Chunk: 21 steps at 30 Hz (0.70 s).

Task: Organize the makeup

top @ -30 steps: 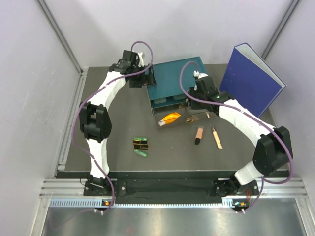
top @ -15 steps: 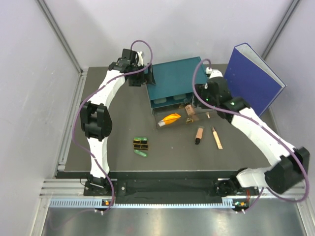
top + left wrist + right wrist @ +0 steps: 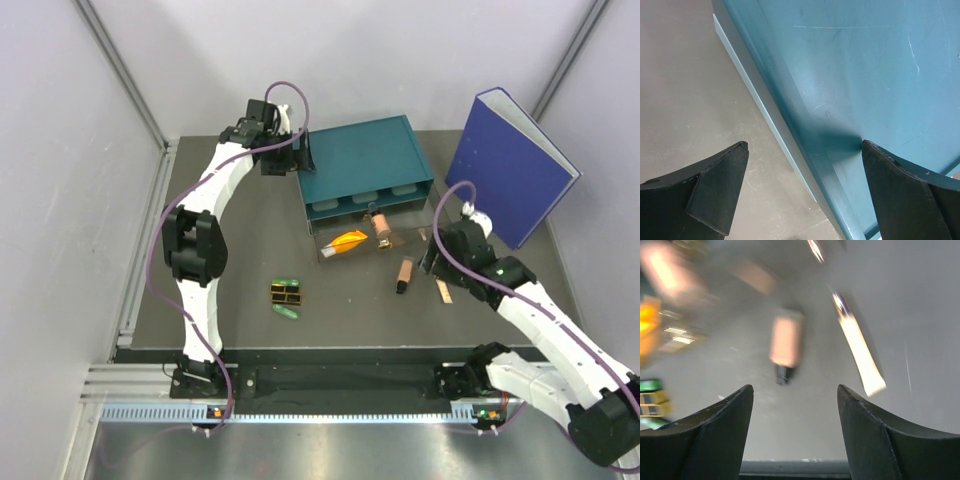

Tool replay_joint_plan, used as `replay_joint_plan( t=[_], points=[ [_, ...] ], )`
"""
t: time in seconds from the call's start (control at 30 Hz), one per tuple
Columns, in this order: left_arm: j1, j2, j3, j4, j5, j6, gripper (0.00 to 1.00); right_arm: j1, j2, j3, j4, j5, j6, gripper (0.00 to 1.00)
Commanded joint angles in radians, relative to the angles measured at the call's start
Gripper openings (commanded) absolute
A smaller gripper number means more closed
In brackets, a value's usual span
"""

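Note:
An orange tube (image 3: 348,242) and a brown stick (image 3: 382,228) lie in the clear drawer pulled out of the teal drawer box (image 3: 360,160). A tan stick with a black cap (image 3: 404,274) and a flat tan stick (image 3: 441,290) lie on the table in front of it. Black-and-gold cases (image 3: 287,293) sit between two green capsules (image 3: 288,281) at front left. My right gripper (image 3: 432,262) is open and empty above the two sticks; its blurred wrist view shows the capped stick (image 3: 786,341) and flat stick (image 3: 860,357). My left gripper (image 3: 805,150) is open, straddling the box's edge (image 3: 865,60).
A big blue binder (image 3: 515,165) stands upright at the back right, next to the teal box. Grey walls close in the table on the left, back and right. The dark tabletop (image 3: 350,320) ends at a metal rail in front.
My right arm has drawn back from the open drawer toward the near right, and the brown stick now lies in the drawer. The left arm has not moved.

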Motion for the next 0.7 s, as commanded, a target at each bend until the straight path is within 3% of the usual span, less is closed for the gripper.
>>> replay_joint_plan(
  t=[0.0,0.43,0.67],
  points=[
    [0.01,0.032,-0.037,-0.012,-0.024,0.037,0.99,-0.03,-0.004,-0.084,-0.027,0.02,0.147,0.67],
    [0.013,0.034,-0.044,-0.009,-0.018,0.047,0.99,-0.139,0.317,-0.08,0.028,0.141,0.109,0.66],
    [0.016,0.031,-0.042,-0.011,-0.022,0.043,0.99,-0.171,0.423,-0.117,0.131,0.089,0.058,0.61]
  ],
)
